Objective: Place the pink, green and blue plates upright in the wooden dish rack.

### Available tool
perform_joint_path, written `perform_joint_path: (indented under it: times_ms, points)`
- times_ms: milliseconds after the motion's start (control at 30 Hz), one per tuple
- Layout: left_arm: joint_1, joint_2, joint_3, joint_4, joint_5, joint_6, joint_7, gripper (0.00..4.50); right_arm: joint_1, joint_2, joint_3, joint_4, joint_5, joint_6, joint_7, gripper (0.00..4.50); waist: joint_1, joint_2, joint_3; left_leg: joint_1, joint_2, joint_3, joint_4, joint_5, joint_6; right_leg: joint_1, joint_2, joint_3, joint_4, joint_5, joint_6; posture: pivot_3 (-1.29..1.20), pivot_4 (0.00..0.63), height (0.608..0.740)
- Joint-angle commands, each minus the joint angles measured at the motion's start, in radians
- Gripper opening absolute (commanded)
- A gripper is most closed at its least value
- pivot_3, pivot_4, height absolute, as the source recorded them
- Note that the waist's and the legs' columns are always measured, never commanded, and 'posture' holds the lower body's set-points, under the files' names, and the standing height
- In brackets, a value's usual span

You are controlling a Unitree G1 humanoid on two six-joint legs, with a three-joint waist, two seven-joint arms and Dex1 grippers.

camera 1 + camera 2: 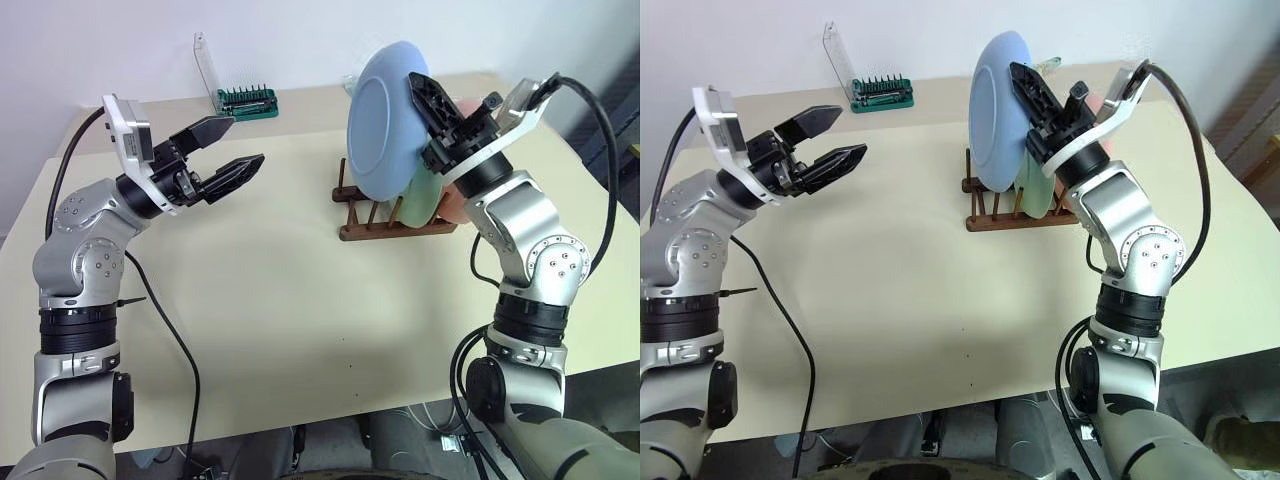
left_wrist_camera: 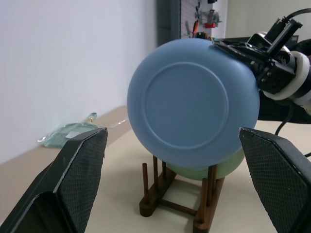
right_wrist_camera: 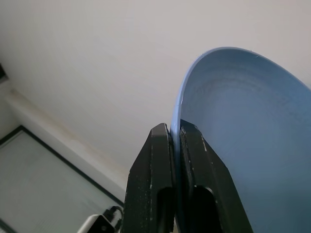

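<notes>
- Two plates already stand in the wooden dish rack [image 1: 395,225]: the green plate [image 1: 420,195] and, behind it, the pink plate [image 1: 455,200].
- Right gripper [image 1: 425,95] jaws are clamped on the blue plate [image 1: 385,125] rim, holding it upright over the rack's front pegs.
- Left gripper [image 1: 225,150] hangs above the surface [image 1: 270,290], jaws spread wide and empty, well apart from the plates.

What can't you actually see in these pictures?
- Whether the blue plate sits between the rack's pegs: its bottom edge hides them in the head views.
- Most of the pink plate: behind the right gripper.
- The green plate's top: behind the blue plate, left wrist view.
</notes>
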Motion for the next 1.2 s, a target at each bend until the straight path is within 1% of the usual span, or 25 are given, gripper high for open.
perform_joint_path:
  times_ms: [33, 467, 633, 733, 767, 833, 867, 967, 1200]
  points:
    - [-0.015, 0.010, 0.025, -0.023, -0.008, -0.003, -0.002, 4.44, 0.003, 0.005, 0.000, -0.034, -0.012, -0.017, 0.017, 0.00, 0.000, 0.000, 0.000, 0.000, 0.000, 0.000, 0.000, 0.000, 0.000, 0.000, 0.000, 0.000, 0.000, 0.000, 0.000, 0.00, 0.150, 0.740]
    - [-0.014, 0.016, 0.027, -0.021, -0.007, 0.002, 0.001, 4.44, 0.044, -0.012, 0.052, -0.013, -0.085, 0.034, 0.025, 0.00, -0.001, 0.000, 0.000, 0.000, 0.000, 0.000, 0.000, 0.000, 0.000, 0.000, 0.000, 0.000, 0.000, 0.000, 0.000, 0.00, 0.150, 0.740]
    - [-0.008, 0.016, 0.023, -0.026, -0.003, 0.003, 0.006, 4.44, 0.038, -0.007, 0.045, 0.004, -0.090, 0.044, 0.033, 0.00, 0.000, 0.000, 0.000, 0.000, 0.000, 0.000, 0.000, 0.000, 0.000, 0.000, 0.000, 0.000, 0.000, 0.000, 0.000, 0.00, 0.150, 0.740]
    - [-0.005, 0.017, 0.024, -0.030, -0.004, 0.007, 0.009, 4.50, 0.036, -0.010, 0.046, 0.016, -0.085, 0.058, 0.027, 0.93, -0.001, 0.000, 0.000, 0.000, 0.000, 0.000, 0.000, 0.000, 0.000, 0.000, 0.000, 0.000, 0.000, 0.000, 0.000, 0.00, 0.150, 0.740]
    - [-0.005, 0.017, 0.023, -0.031, -0.003, 0.008, 0.010, 4.50, 0.036, -0.009, 0.046, 0.019, -0.087, 0.060, 0.027, 1.33, -0.001, 0.000, 0.000, 0.000, 0.000, 0.000, 0.000, 0.000, 0.000, 0.000, 0.000, 0.000, 0.000, 0.000, 0.000, 0.00, 0.150, 0.740]
    - [-0.004, 0.016, 0.023, -0.034, -0.003, 0.010, 0.011, 4.50, 0.032, -0.013, 0.047, 0.020, -0.099, 0.062, 0.034, 2.32, -0.001, 0.000, 0.000, 0.000, 0.000, 0.000, 0.000, 0.000, 0.000, 0.000, 0.000, 0.000, 0.000, 0.000, 0.000, 0.00, 0.150, 0.740]
    - [-0.006, 0.016, 0.023, -0.034, -0.002, 0.011, 0.012, 4.50, 0.029, -0.014, 0.045, 0.023, -0.100, 0.063, 0.036, 2.93, 0.000, 0.000, 0.000, 0.000, 0.000, 0.000, 0.000, 0.000, 0.000, 0.000, 0.000, 0.000, 0.000, 0.000, 0.000, 0.00, 0.150, 0.740]
    - [-0.007, 0.016, 0.025, -0.036, -0.004, 0.015, 0.012, 4.50, 0.023, -0.022, 0.043, 0.023, -0.113, 0.064, 0.043, 4.46, 0.000, 0.000, 0.000, 0.000, 0.000, 0.000, 0.000, 0.000, 0.000, 0.000, 0.000, 0.000, 0.000, 0.000, 0.000, 0.00, 0.150, 0.740]
    - [-0.010, 0.017, 0.021, -0.032, -0.002, 0.019, 0.007, 4.50, 0.006, -0.039, 0.038, -0.006, -0.142, 0.053, 0.066, 4.46, 0.000, 0.000, 0.000, 0.000, 0.000, 0.000, 0.000, 0.000, 0.000, 0.000, 0.000, 0.000, 0.000, 0.000, 0.000, 0.00, 0.150, 0.740]
